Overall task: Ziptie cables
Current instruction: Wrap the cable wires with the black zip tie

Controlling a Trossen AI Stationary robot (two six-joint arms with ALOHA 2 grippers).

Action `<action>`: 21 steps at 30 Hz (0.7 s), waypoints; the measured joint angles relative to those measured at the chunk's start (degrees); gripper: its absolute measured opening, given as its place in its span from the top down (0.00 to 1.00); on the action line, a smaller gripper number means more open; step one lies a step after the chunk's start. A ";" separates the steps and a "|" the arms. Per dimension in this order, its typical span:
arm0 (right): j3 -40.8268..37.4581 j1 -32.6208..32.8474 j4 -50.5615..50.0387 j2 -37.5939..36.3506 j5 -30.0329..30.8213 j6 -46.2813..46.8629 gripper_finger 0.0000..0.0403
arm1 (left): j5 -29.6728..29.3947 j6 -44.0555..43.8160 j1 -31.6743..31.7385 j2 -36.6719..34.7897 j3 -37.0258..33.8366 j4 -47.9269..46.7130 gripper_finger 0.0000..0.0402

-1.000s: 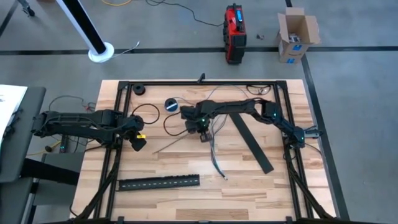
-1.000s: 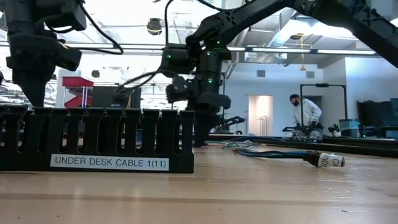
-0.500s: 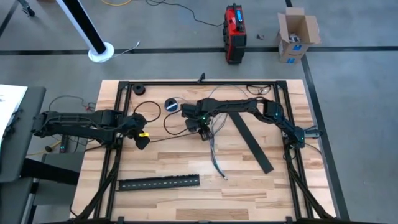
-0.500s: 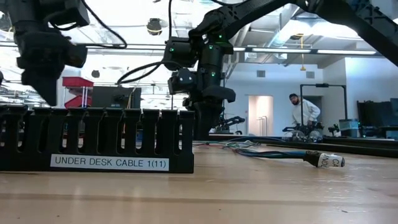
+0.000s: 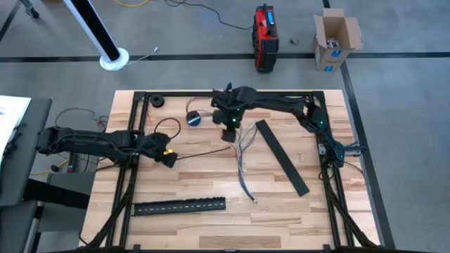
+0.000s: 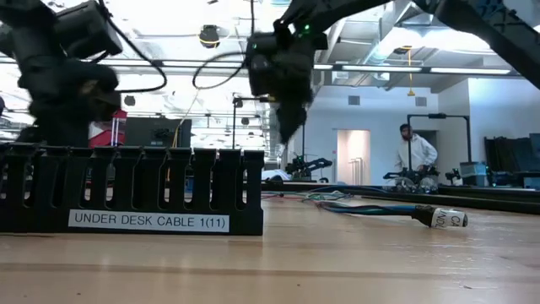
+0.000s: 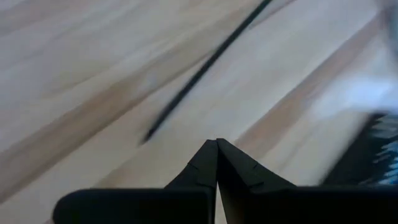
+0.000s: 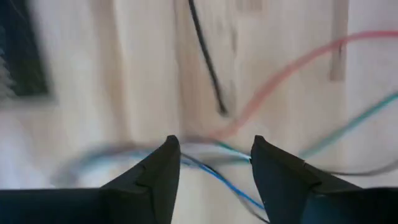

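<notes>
- Your cables (image 5: 242, 156) lie loose mid-table, trailing from under the right gripper (image 5: 228, 133) toward the near edge.
- Expect them light, limp and slippery; take them where the strands run together, not at the tips.
- Right gripper's fingers stand apart, empty, above the strands (image 8: 205, 163).
- Left gripper (image 7: 216, 163) is pinched closed, holding nothing; only its wrist view shows that.

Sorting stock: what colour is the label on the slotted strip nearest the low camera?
White with black lettering, on the black slotted strip; clearest in the low view.
</notes>
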 joint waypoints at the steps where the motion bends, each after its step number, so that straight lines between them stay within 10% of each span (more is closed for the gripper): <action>1: -0.11 -0.06 2.19 -0.66 -1.25 3.90 0.56 | -0.30 -0.42 0.02 0.01 -0.22 2.32 1.00; 21: -0.16 5.93 9.46 -16.25 1.13 15.28 0.59 | -15.52 4.94 -0.55 11.95 -0.24 8.04 1.00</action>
